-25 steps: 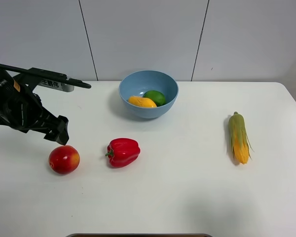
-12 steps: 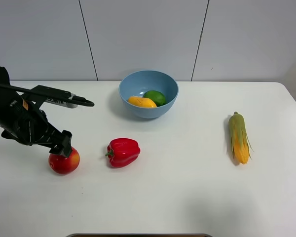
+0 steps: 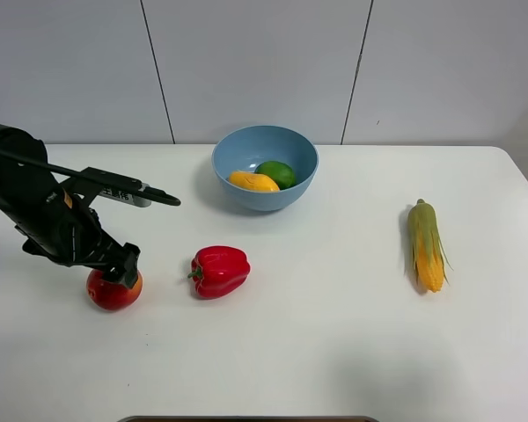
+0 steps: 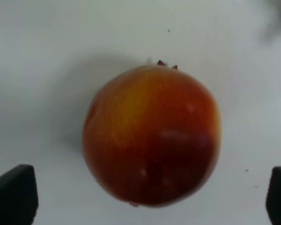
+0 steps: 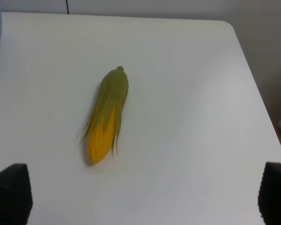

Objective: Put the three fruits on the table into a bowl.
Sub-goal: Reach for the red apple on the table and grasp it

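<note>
Round red apple with yellowish blush lies just ahead of the wide-open left hand (fruit 3 of 3); next, close and lift.

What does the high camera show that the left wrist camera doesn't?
Only the high view shows the blue bowl holding the mango and lime, the red pepper, the corn, and the left gripper low over the apple. Only the left wrist view shows both dark fingertips standing wide apart on either side of the apple, not touching it, and its yellow blush up close. Both views show the apple resting on the white table.
</note>
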